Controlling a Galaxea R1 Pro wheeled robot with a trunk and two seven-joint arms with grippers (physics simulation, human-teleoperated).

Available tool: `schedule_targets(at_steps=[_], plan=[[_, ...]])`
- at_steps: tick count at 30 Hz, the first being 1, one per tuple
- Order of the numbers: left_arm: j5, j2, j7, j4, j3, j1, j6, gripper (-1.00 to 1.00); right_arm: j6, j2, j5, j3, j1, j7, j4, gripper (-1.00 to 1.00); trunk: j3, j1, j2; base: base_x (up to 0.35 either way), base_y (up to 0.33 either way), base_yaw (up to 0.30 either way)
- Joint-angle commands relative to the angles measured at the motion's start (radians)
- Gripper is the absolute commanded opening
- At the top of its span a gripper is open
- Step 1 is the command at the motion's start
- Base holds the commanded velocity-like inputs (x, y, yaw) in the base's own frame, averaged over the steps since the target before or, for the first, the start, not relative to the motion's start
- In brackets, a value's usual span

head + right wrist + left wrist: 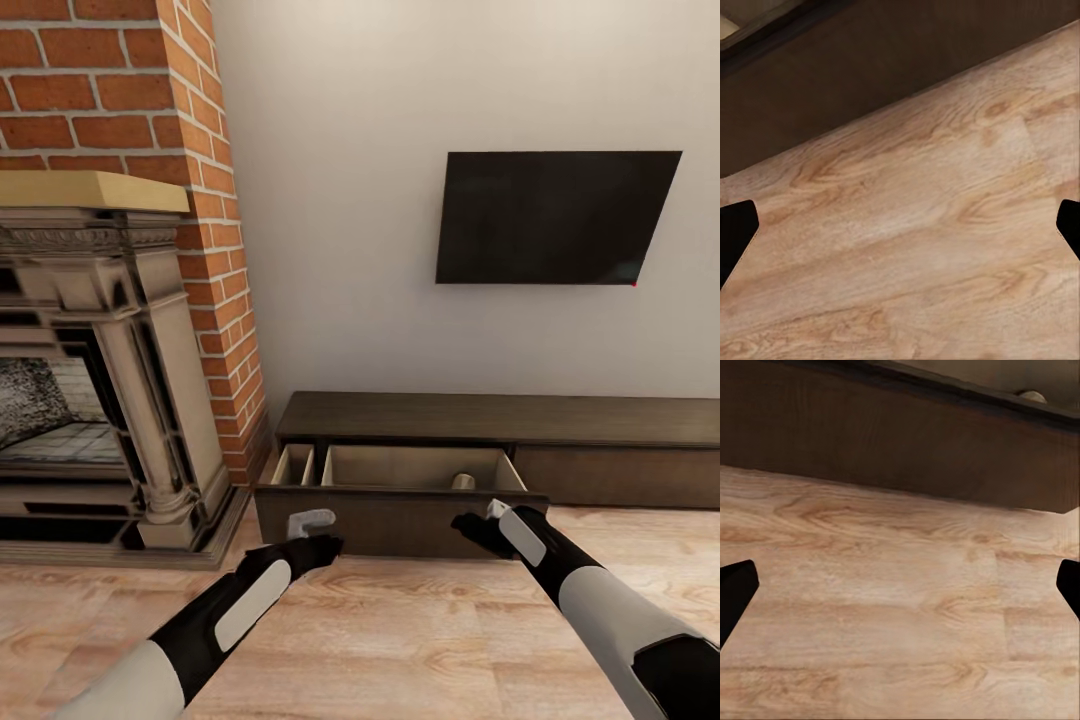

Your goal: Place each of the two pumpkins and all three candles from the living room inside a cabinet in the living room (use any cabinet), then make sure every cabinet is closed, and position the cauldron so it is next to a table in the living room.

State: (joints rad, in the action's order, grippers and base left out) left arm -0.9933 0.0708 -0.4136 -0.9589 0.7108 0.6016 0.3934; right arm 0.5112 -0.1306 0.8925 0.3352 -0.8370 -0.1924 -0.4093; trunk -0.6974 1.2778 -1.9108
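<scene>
The cabinet [500, 418] is a long, low dark-brown unit against the wall under the TV. Its left drawer [400, 520] is pulled out, showing pale beige compartments. One beige candle [462, 481] lies in the drawer's right part, and it peeks over the drawer front as the candle [1031, 395] in the left wrist view. My left gripper [318, 535] hovers just in front of the drawer front, open and empty, fingertips wide apart [900, 592]. My right gripper [490, 520] hangs by the drawer's right end, also open and empty [900, 225].
A stone-and-brick fireplace [110, 400] stands left of the cabinet, its hearth base [180, 545] close to the drawer's left corner. A dark TV [555, 217] hangs on the wall above. Wood floor [400, 640] spreads under both arms.
</scene>
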Motion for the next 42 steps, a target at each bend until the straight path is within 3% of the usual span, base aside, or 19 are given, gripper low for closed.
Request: schedule_targets(at_steps=[1, 3, 8, 10, 15, 18, 21, 26, 30, 36, 38, 42], plan=[[-0.008, 0.0, -0.007, 0.019, 0.007, 0.0, -0.036, 1.0, -0.012, -0.002, 0.01, 0.008, -0.001, -0.008, -0.003, 1.0, -0.001, 0.0, -0.001, 0.0, 0.0, 0.0], [-0.007, -0.002, -0.005, 0.039, 0.022, -0.008, -0.087, 1.0, -0.055, -0.002, 0.009, 0.01, -0.001, -0.008, -0.003, 1.0, -0.001, 0.0, -0.001, 0.0, 0.0, 0.0], [-0.007, 0.003, -0.007, 0.074, 0.117, -0.044, -0.24, 1.0, -0.186, -0.003, -0.002, 0.024, 0.005, -0.008, -0.004, 1.0, -0.001, 0.0, -0.001, 0.0, 0.0, 0.0], [-0.006, -0.001, -0.006, 0.117, 0.138, -0.048, -0.295, 1.0, -0.232, -0.001, -0.027, 0.049, 0.012, -0.008, -0.005, 1.0, -0.001, 0.0, -0.001, 0.0, 0.0, 0.0], [-0.007, -0.013, -0.004, 0.209, 0.191, -0.052, -0.375, 1.0, -0.436, 0.005, -0.082, 0.107, 0.024, -0.01, -0.009, 1.0, -0.001, 0.0, -0.001, 0.0, 0.0, 0.0], [-0.008, -0.03, -0.004, 0.256, 0.237, -0.052, -0.444, 1.0, -0.525, 0.014, -0.099, 0.134, 0.093, -0.009, -0.003, 1.0, -0.004, 0.004, -0.008, 0.0, 0.0, 0.0], [-0.008, -0.037, -0.005, 0.287, 0.282, -0.052, -0.477, 1.0, -0.624, 0.044, -0.148, 0.176, 0.156, -0.014, 0.0, 1.0, -0.014, 0.015, -0.029, 0.0, 0.0, 0.0], [-0.008, -0.038, -0.004, 0.308, 0.296, -0.052, -0.507, 1.0, -0.661, 0.098, -0.201, 0.198, 0.175, -0.02, 0.023, 1.0, -0.029, 0.034, -0.064, 0.0, 0.0, 0.0], [-0.006, -0.04, -0.004, 0.317, 0.298, -0.052, -0.516, 1.0, -0.704, 0.123, -0.211, 0.202, 0.177, -0.022, 0.093, 1.0, -0.042, 0.05, -0.092, 0.0, 0.0, 0.0], [-0.001, -0.048, -0.004, 0.319, 0.3, -0.052, -0.517, 1.0, -0.806, 0.132, -0.214, 0.202, 0.178, -0.022, 0.167, 1.0, -0.061, 0.073, -0.134, 0.0, 0.0, 0.0], [0.001, -0.067, -0.004, 0.319, 0.309, -0.052, -0.517, 1.0, -0.85, 0.131, -0.213, 0.201, 0.178, -0.021, 0.205, 1.0, -0.067, 0.08, -0.148, 0.0, 0.0, 0.0], [0.028, -0.082, -0.004, 0.311, 0.326, -0.052, -0.517, 1.0, -0.912, 0.132, -0.205, 0.2, 0.178, -0.021, 0.234, 1.0, -0.079, 0.096, -0.176, 0.0, 0.0, 0.0]])
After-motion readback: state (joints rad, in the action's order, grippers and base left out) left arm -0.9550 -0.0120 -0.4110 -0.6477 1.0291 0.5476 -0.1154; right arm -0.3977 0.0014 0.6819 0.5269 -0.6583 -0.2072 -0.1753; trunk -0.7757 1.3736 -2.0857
